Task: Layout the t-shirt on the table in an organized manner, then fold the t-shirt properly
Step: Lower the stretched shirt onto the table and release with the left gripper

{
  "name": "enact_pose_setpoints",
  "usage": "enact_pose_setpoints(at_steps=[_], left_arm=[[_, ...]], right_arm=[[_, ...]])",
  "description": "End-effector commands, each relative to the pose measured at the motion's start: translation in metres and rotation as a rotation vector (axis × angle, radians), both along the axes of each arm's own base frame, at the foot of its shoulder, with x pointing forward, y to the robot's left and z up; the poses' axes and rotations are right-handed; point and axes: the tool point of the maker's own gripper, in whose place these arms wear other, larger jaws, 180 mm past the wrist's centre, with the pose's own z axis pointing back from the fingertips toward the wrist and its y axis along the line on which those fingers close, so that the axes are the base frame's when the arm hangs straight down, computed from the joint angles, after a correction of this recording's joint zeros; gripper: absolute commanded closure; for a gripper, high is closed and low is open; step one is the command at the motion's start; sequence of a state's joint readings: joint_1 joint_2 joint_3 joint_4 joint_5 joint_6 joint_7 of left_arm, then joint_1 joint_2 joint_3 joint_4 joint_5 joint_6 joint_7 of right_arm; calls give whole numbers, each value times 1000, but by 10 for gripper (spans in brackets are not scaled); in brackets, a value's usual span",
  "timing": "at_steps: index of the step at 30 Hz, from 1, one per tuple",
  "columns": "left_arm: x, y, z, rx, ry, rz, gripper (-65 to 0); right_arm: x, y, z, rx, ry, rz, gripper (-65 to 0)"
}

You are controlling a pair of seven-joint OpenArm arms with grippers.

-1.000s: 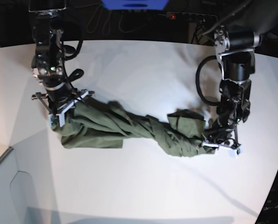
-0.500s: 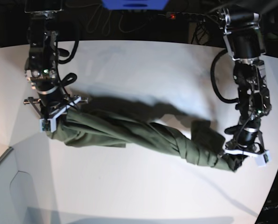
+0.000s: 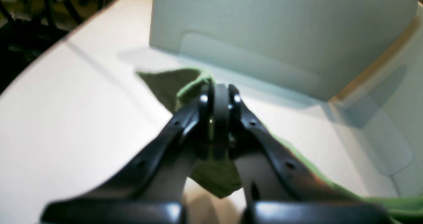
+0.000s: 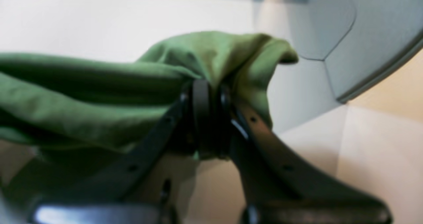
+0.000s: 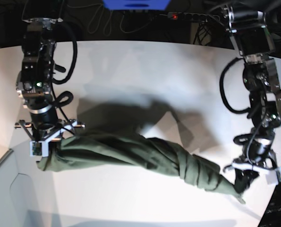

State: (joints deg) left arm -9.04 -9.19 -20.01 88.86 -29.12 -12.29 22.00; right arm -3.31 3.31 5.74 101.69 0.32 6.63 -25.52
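Note:
The olive-green t-shirt [image 5: 145, 156] is twisted into a long rope and stretched between my two grippers, raised over the white table [image 5: 140, 66], where it casts a shadow. My right gripper [image 5: 46, 142], at the base view's left, is shut on one bunched end of the t-shirt [image 4: 99, 95]; the jaws [image 4: 206, 88] pinch the cloth. My left gripper [image 5: 246, 182], at the base view's lower right, is shut on the other end, and a corner of the t-shirt [image 3: 165, 85] sticks out past its closed tips [image 3: 218, 92].
A pale grey panel [image 5: 17, 198] lies at the table's lower left corner and also shows in the left wrist view [image 3: 264, 35]. Dark cables and a power strip [image 5: 187, 16] with a red light lie behind the far edge. The table's right edge [image 5: 279, 189] is close to my left gripper.
Both arms have moved toward the front of the table and further apart. The twisted shirt has been pulled longer and tauter and has come up off the table.

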Motion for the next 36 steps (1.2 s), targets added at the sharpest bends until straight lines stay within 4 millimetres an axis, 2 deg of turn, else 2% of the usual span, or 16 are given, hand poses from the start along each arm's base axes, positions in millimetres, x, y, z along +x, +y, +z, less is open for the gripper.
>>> enact_pose_setpoints(at_steps=[1,3,6,8,10,12,16,18,20,23,27,29,33,36], left_arm=[[-3,5,-8,-2,13,9,-2],[-11,8,-43,-20,99,16,-4],[-37,9,-97,-64,232,24,-6],[-57,9,-125,-135,299,28,-16],[-78,11,-144,-216,341,43,-65],[-97,23,-155,-284,359,86,-141],[-122,42,-165,-333,384,151,-314],[-128,51,-166,-326,386,172,-384],[-130,59,-164,-321,377,190,-424],[-128,67,-159,-322,358,210,-425],[-91,63,-133,-331,278,187,-425],[-69,55,-119,-329,244,163,-425],[-36,28,-125,-244,282,93,-425],[-25,16,-146,-220,343,82,-425]], right_arm=[[3,-3,13,-8,-46,-6,0],[-1,-3,8,-9,-32,-6,0],[-9,-3,-1,-9,-9,-5,0],[-11,-3,-4,-10,2,-4,0],[-15,-3,-9,-11,15,-3,0],[-17,-3,-11,-11,22,-3,0],[-19,-2,-13,-10,28,-2,0],[-19,-2,-13,-10,28,-2,0],[-19,-2,-14,-10,31,-2,0],[-22,-2,-17,-8,40,-2,0],[-26,-1,-21,-8,53,1,0],[-29,0,-24,-7,62,2,0],[-33,0,-28,-7,73,2,0],[-33,0,-28,-7,74,2,0]])
